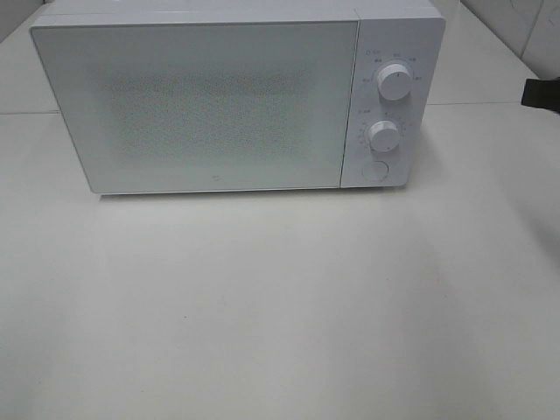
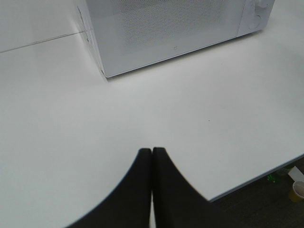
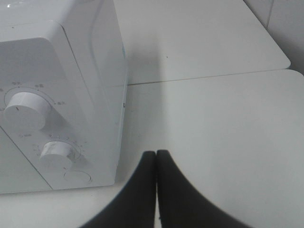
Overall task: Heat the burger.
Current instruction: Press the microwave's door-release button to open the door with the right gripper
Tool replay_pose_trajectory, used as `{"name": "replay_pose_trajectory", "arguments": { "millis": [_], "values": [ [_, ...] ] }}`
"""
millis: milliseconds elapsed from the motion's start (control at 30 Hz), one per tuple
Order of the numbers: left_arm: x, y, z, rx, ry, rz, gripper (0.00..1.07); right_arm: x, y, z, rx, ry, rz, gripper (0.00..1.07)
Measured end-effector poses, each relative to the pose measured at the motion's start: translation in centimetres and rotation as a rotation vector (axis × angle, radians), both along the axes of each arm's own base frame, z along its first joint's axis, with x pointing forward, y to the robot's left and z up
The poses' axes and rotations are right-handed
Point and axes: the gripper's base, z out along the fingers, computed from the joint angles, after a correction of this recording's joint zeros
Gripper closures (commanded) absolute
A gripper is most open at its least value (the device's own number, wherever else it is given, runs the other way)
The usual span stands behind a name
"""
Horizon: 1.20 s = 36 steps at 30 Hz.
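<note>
A white microwave (image 1: 210, 101) stands at the back of the table with its door closed; the burger is out of view. Two white dials (image 1: 394, 85) and a round button (image 1: 374, 171) sit on its right panel. My left gripper (image 2: 151, 152) is shut with nothing in it, hovering over the bare table in front of the microwave's (image 2: 166, 33) left corner. My right gripper (image 3: 156, 154) is shut and empty, well to the right of the microwave's (image 3: 57, 95) control panel, away from the dials. In the exterior high view only a dark bit of the right arm (image 1: 541, 94) shows at the right edge.
The white table (image 1: 280, 306) spreads wide in front of the microwave. Its front edge (image 2: 266, 173) shows in the left wrist view, with a cup (image 2: 299, 189) on the floor beyond. A seam (image 3: 204, 78) between two tabletops runs behind the right gripper.
</note>
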Motion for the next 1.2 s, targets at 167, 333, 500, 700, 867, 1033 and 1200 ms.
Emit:
{"name": "replay_pose_trajectory", "arguments": {
  "millis": [167, 333, 500, 700, 867, 1033, 1200],
  "values": [
    [0.0, 0.0, 0.0, 0.0, 0.0, 0.0, 1.06, 0.9, 0.2, -0.9, 0.013, -0.004, -0.005, 1.07],
    [0.0, 0.0, 0.0, 0.0, 0.0, 0.0, 1.06, 1.2, 1.7, -1.2, 0.024, -0.016, 0.047, 1.07],
    [0.0, 0.0, 0.0, 0.0, 0.0, 0.0, 1.06, 1.6, 4.6, -2.1, 0.025, -0.043, 0.155, 1.07],
    [0.0, 0.0, 0.0, 0.0, 0.0, 0.0, 1.06, 1.6, 8.3, -4.0, 0.019, -0.025, 0.283, 1.07],
    [0.0, 0.0, 0.0, 0.0, 0.0, 0.0, 1.06, 1.7, 11.0, -5.3, 0.014, -0.011, 0.368, 1.07],
    [0.0, 0.0, 0.0, 0.0, 0.0, 0.0, 1.06, 1.9, 12.6, -7.2, 0.015, -0.011, 0.408, 1.07],
    [0.0, 0.0, 0.0, 0.0, 0.0, 0.0, 1.06, 2.4, 13.0, -9.5, 0.048, 0.041, 0.386, 1.07]
  ]
}}
